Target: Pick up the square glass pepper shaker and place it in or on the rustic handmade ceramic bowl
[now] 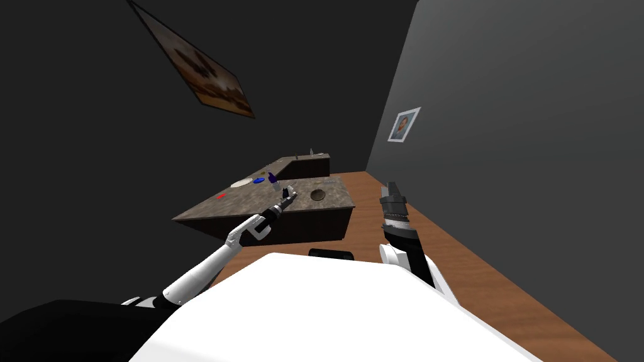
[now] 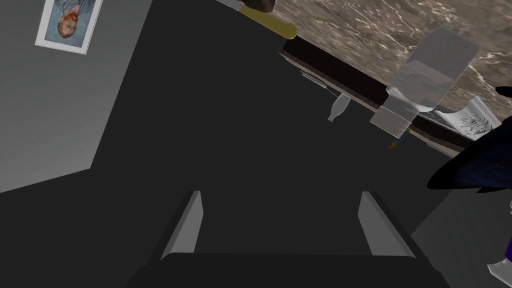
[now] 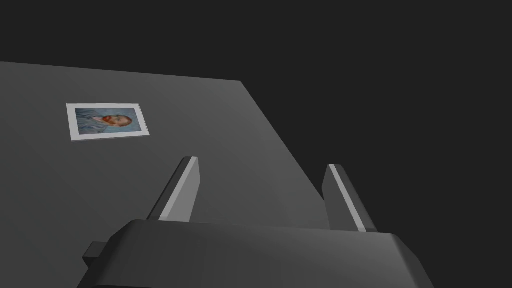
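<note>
The pepper shaker (image 2: 427,75) is a clear square glass piece with a pale cap, standing on the brown marbled counter (image 2: 380,35). In the left wrist view it lies beyond and off to one side of my left gripper (image 2: 281,194), which is open with nothing between its fingers. The head view shows that gripper (image 1: 290,191) held over the counter (image 1: 251,204), between a purple-capped bottle (image 1: 273,180) and the brown round bowl (image 1: 318,195). My right gripper (image 1: 392,190) is raised beside the counter's right end, and it (image 3: 261,164) is open and empty.
A white plate (image 1: 241,183), a blue item (image 1: 258,181) and a small red item (image 1: 221,196) lie on the counter's left part. A second counter (image 1: 308,162) joins behind. Wooden floor (image 1: 478,264) runs along the dark right wall.
</note>
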Tool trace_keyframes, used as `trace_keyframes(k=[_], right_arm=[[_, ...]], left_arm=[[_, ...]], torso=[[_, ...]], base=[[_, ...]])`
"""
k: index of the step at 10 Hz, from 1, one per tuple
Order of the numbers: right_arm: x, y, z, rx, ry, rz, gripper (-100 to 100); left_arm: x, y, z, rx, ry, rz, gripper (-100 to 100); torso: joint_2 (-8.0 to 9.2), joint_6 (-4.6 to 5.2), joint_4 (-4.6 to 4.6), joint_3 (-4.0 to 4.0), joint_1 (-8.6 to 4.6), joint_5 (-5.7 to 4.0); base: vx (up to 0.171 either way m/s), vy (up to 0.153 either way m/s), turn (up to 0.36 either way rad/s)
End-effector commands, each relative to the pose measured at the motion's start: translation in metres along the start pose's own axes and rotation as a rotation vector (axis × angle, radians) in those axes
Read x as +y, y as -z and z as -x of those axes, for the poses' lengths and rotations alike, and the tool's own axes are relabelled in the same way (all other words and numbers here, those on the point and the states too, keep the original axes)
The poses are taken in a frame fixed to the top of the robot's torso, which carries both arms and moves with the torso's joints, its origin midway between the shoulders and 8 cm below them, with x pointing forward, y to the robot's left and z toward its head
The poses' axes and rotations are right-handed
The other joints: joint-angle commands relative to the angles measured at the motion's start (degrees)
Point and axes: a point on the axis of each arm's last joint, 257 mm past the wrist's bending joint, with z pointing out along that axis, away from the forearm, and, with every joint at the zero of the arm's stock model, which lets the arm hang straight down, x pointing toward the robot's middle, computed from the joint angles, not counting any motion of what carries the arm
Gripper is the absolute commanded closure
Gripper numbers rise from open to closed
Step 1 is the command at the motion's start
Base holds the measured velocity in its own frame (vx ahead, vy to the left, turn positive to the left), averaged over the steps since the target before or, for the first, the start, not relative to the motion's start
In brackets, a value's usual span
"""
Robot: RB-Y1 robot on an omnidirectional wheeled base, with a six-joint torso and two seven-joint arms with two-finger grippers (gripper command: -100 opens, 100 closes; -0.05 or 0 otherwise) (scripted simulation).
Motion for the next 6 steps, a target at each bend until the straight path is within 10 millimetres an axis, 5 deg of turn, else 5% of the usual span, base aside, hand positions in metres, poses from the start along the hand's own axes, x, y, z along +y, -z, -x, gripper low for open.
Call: trace_keyframes(k=[1,5,6], right_arm=[[0.000,0.000,0.000,0.000,0.000,0.000,0],[0.000,0.000,0.000,0.000,0.000,0.000,0],[0.000,0.000,0.000,0.000,0.000,0.000,0]], left_arm=[[0.024,0.003,-0.006,0.026,-0.020,0.063,-100],[0.102,0.018,-0.012,0.094,-0.070,0.259,-100],[0.102,0.018,-0.012,0.094,-0.070,0.259,-100]], torso=[[0.00,0.00,0.00,0.00,0.00,0.00],[-0.18,0.01,-0.04,-0.10,-0.04,-0.01],[-0.17,0.00,-0.04,-0.10,-0.09,-0.02]], base=[[0.050,-0.044,-0.055],[0.086,-0.061,-0.073],[0.057,-0.047,-0.011]])
